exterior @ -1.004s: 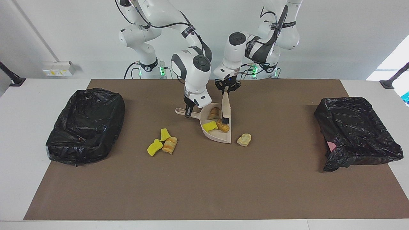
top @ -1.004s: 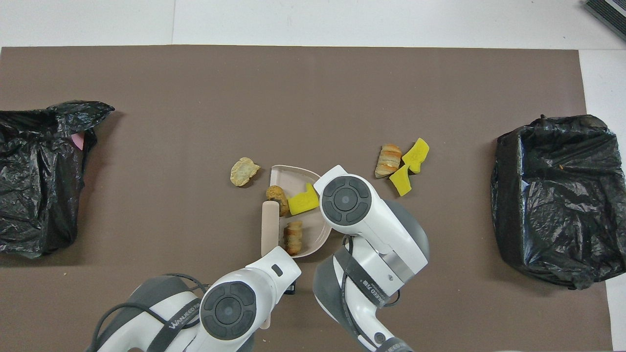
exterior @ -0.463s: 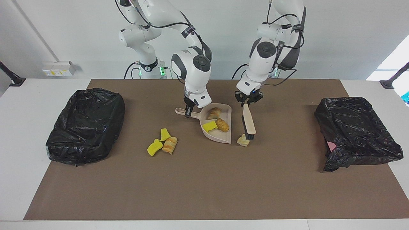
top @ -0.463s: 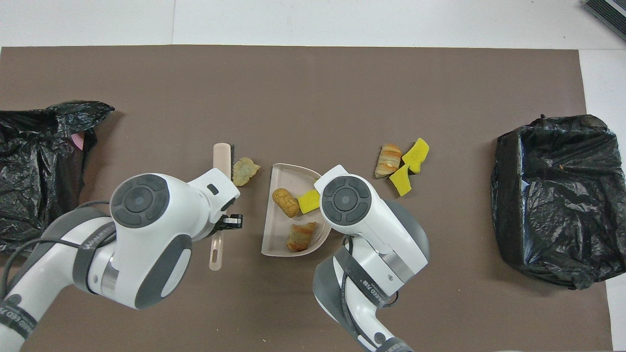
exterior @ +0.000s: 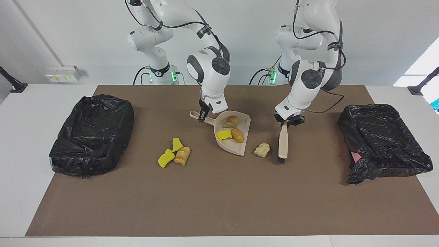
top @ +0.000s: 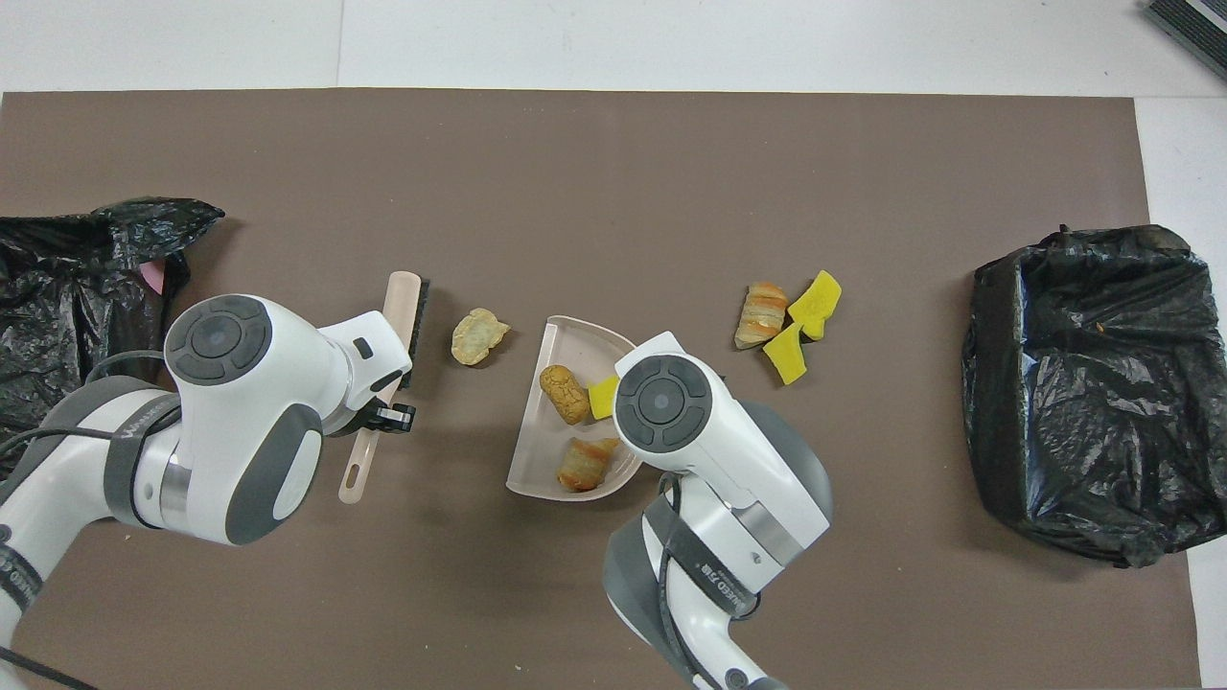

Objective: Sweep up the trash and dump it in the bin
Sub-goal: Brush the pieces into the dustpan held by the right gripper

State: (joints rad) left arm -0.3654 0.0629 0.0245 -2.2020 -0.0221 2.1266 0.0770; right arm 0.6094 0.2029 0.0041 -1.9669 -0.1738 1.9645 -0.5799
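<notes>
A: Left gripper is clamped on the brush handle; seen from across, the bristle end points down at the mat, just beside a beige lump, not touching it.

B: From overhead that gripper's black fingers show beyond its own wrist; the brush pokes out either side, black bristles toward the lump.

A: Right gripper is shut on the dustpan handle; the pan looks tilted, handle end raised, though I cannot tell if its lip touches the mat.

B: Overhead the arm covers that handle and gripper entirely; but the pan's load shows better: an orange lump, a striped roll and a yellow sponge half under the arm.

A: The facing view shows the whole sponge in the pan.

B: Three scraps lie on the mat toward the right arm's end: a bread roll and two yellow pieces, touching.

A: One black-lined bin sits at the right arm's end of the bench, another bin at the left arm's; something pink shows at that second one's edge in both views.
</notes>
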